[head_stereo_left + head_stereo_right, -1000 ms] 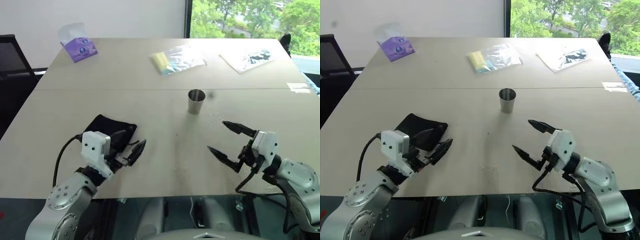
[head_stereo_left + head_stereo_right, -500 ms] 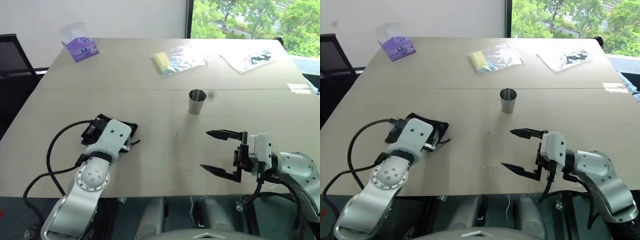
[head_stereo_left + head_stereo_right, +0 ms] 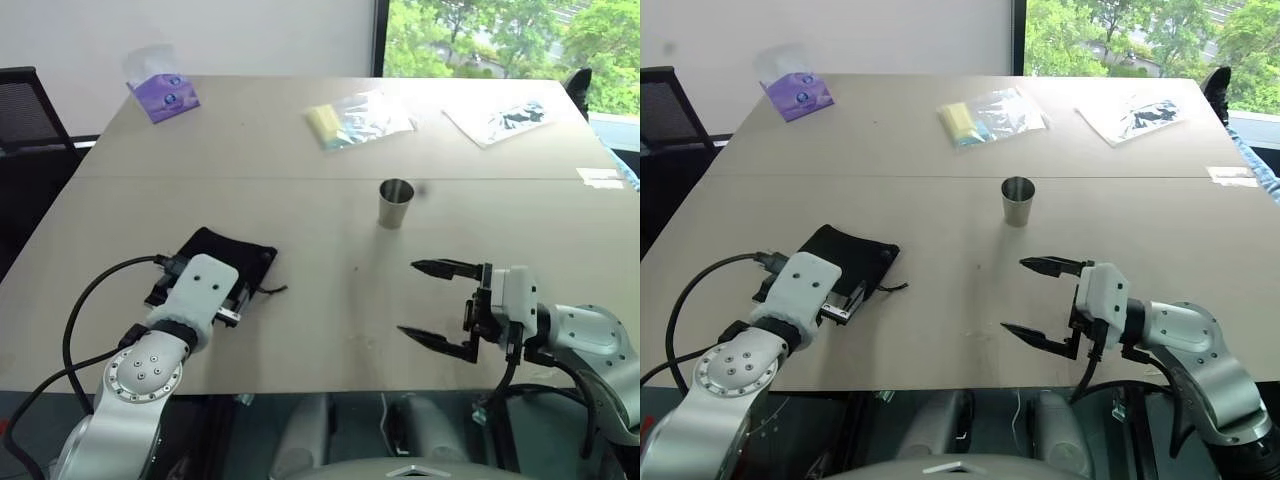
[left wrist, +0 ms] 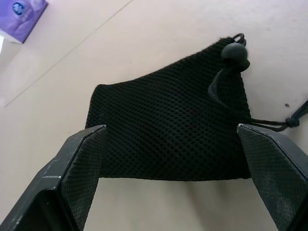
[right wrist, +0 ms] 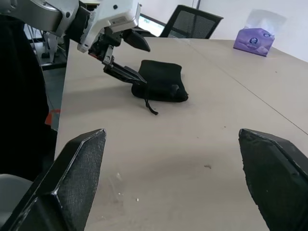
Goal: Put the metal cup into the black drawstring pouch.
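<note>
The metal cup (image 3: pixel 395 203) stands upright in the middle of the table, with nothing near it. At the near left lies the black drawstring pouch (image 3: pixel 218 252), flat, its cords (image 3: pixel 268 291) trailing toward the centre. My left gripper (image 5: pixel 131 57) hovers over the pouch's near edge, open, and the pouch (image 4: pixel 173 130) lies between and beyond its spread fingers (image 4: pixel 72 178). My right gripper (image 3: pixel 407 298) hangs above the near right of the table, pointing left, open and empty, well short of the cup.
A purple tissue pack (image 3: pixel 162 95) sits at the far left. Two clear plastic bags (image 3: pixel 355 120) (image 3: pixel 497 115) lie at the back, and a small white label (image 3: pixel 598 175) at the right edge. A black chair (image 3: pixel 25 110) stands left of the table (image 3: pixel 330 350).
My left wrist has rolled and tipped down and shifted left, so its fingers now point over the pouch. My right gripper has turned to point left and stays open.
</note>
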`<action>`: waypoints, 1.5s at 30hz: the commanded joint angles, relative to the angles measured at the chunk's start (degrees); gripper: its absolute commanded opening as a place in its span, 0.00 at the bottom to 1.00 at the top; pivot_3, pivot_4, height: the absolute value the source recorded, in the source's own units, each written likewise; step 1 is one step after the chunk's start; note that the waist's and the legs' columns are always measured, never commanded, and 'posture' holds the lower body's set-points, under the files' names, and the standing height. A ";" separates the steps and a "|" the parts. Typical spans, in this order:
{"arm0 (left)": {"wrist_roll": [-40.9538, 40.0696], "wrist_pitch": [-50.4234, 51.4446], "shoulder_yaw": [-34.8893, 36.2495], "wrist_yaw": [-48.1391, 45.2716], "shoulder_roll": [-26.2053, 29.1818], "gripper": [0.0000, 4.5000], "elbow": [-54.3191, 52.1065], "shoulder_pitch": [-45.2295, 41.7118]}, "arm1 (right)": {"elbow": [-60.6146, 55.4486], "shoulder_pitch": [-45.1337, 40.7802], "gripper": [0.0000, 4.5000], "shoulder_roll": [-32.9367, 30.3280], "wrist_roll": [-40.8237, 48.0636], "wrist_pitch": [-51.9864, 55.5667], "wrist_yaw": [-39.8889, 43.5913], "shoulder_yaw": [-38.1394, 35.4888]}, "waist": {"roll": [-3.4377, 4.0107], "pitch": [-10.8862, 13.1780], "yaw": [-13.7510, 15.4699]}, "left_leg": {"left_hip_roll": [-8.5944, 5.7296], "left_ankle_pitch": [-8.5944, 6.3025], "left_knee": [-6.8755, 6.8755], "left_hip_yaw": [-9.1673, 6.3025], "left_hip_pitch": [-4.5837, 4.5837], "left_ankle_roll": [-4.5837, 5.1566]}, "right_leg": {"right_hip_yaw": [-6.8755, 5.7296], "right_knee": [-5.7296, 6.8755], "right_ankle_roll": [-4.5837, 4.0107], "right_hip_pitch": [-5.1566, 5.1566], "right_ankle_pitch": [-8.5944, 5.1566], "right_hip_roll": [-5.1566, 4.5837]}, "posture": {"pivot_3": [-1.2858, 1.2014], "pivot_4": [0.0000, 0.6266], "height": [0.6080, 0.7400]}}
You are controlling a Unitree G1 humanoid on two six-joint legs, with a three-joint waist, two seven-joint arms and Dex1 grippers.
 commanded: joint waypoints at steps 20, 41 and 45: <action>10.58 -12.09 -3.77 -0.36 -1.19 1.00 8.06 -0.24 | -1.44 0.45 0.99 1.15 -1.35 -1.60 -1.69 -0.57 | 0.01 0.00 -0.19 | 0.00 0.00 -0.01 0.00 0.01 0.01 | -0.01 0.01 0.01 0.00 0.01 0.00 | 0.52 0.24 1.00; 18.95 -26.47 0.27 -2.47 2.04 1.00 21.22 -6.54 | 0.91 -0.97 0.99 2.42 -2.22 -2.97 -0.86 0.73 | 0.00 0.00 -0.40 | -0.01 0.00 -0.01 0.00 0.00 0.01 | -0.07 0.05 0.01 -0.02 0.02 -0.06 | 0.52 0.24 1.00; 23.48 -25.24 -2.98 -2.00 2.54 1.00 23.34 -9.01 | 0.81 -0.91 0.99 2.63 -2.37 -2.96 -1.10 0.89 | 0.00 0.00 -0.41 | -0.01 0.00 0.00 0.00 0.02 0.01 | -0.08 0.07 0.01 -0.02 0.02 -0.04 | 0.52 0.24 1.00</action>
